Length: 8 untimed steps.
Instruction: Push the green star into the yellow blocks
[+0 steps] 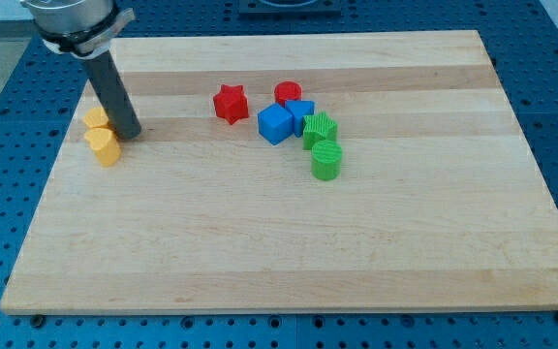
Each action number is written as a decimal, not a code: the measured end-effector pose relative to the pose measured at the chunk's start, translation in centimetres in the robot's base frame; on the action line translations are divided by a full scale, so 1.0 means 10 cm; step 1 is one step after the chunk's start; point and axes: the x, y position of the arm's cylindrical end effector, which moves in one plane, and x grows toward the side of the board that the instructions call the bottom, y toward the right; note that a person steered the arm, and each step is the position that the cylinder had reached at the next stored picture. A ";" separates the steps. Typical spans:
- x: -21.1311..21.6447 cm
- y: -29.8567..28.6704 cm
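Two yellow blocks (101, 136) touching my tip (130, 133) | green star (320, 128) well apart | no gripper fitted, nothing held

Our single arm enters at the view's top left, at about eleven o'clock from the middle of the frame. Only its last part shows: a rounded grey metal wrist collar (76, 21), cut off by the top edge. From beneath the collar our straight dark cylindrical rod (112, 92) runs down, leaning slightly toward five o'clock as the camera sees it. My tip (130, 133) lies at the rod's lower end, low at the surface, at about nine o'clock from the frame's centre. The rod is bare along its whole visible length, carrying nothing.
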 end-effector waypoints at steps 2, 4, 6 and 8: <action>0.66 1.15; 1.18 2.55; 0.38 3.53; -0.11 2.97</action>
